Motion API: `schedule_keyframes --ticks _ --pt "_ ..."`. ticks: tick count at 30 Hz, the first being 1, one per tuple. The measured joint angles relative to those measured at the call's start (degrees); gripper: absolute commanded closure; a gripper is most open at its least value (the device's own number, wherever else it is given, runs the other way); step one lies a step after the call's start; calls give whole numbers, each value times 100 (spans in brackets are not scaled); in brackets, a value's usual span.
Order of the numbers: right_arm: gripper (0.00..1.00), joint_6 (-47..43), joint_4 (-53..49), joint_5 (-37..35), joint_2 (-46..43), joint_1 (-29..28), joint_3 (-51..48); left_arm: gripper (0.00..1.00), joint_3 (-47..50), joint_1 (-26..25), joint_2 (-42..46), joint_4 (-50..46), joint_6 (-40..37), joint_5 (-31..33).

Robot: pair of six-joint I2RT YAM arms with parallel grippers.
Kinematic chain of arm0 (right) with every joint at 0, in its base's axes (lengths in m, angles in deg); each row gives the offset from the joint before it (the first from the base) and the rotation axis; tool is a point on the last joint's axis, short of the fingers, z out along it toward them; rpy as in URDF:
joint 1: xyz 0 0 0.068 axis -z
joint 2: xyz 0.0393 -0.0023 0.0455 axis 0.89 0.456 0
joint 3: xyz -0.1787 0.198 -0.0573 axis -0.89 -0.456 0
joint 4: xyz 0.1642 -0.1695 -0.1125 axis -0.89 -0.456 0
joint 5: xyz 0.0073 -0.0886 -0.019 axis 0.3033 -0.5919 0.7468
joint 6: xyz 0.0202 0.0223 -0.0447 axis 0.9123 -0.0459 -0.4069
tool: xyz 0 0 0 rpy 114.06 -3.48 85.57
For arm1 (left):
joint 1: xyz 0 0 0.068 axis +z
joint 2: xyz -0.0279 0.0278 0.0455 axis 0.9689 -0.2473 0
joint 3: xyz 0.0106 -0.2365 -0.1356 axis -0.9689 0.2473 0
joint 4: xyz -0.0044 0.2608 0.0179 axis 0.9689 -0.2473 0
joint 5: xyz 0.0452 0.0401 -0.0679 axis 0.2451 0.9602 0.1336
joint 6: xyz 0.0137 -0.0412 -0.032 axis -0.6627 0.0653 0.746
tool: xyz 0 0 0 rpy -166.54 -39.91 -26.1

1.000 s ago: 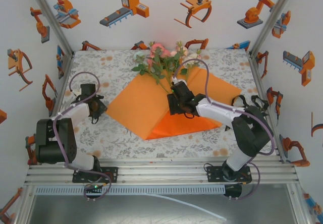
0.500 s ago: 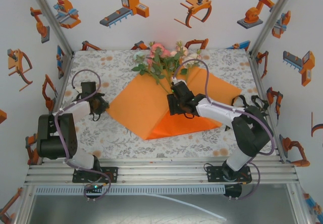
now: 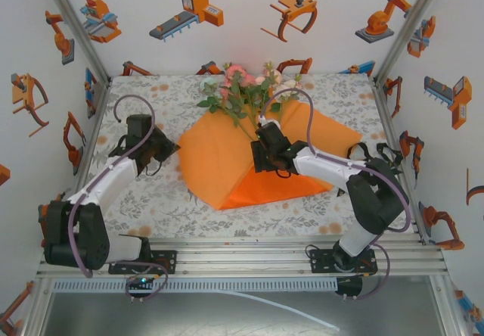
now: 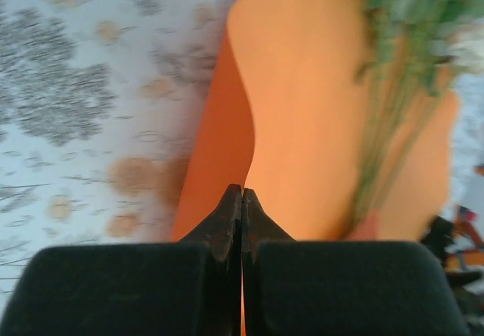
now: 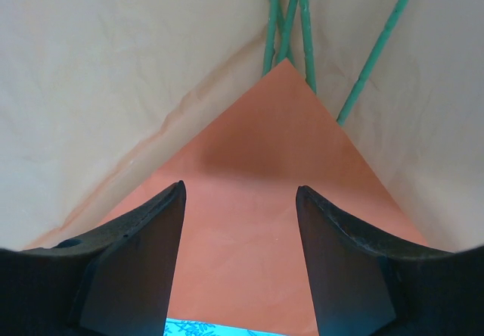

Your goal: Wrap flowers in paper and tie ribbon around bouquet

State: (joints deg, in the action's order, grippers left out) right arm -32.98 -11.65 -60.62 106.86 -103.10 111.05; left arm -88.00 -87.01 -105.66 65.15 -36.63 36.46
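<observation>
The left gripper (image 4: 242, 194) is clamping the paper (image 3: 215, 158) at its left edge — light, floppy, crease-prone. The right gripper (image 5: 240, 200) is hovering, jaws apart, near the flowers (image 3: 240, 94).

Two arms at the paper: one gripper clamped, one spread.
The left arm extends from its base toward the left edge of the paper (image 3: 219, 166), where the left gripper (image 3: 169, 148) has its fingers pressed tight together on that edge. The right arm bends in over the paper's middle, and the right gripper (image 3: 257, 157) tilts down at the sheet, jaws wide apart.
</observation>
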Motion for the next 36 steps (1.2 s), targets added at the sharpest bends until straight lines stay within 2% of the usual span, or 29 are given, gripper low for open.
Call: schedule_keyframes --ticks 5,11,15,19,23,27,32,36 --pt "46 68 -133 129 -323 -59 -35 100 -599 -214 -46 -26 212 -166" --pt "64 184 79 485 -1145 -540 -426 100 -1029 -614 -448 -31 411 -337" --pt "69 343 433 820 -870 -807 -647 100 -1493 -960 -737 -24 448 -354" --pt "68 439 748 1246 -289 -927 -667 100 -1851 -1141 -920 22 450 -348" --pt "63 481 1056 1384 131 -1023 -667 100 -1908 -1172 -1012 33 479 -302" --pt "62 468 1257 1176 378 -1023 -643 100 -1899 -1191 -1016 39 560 -278" --pt "62 452 1390 562 514 -1027 -531 100 -1788 -1193 -796 2 603 -214" --pt "56 396 1333 337 516 -1023 -496 100 -1523 -1141 -339 -17 632 -96"
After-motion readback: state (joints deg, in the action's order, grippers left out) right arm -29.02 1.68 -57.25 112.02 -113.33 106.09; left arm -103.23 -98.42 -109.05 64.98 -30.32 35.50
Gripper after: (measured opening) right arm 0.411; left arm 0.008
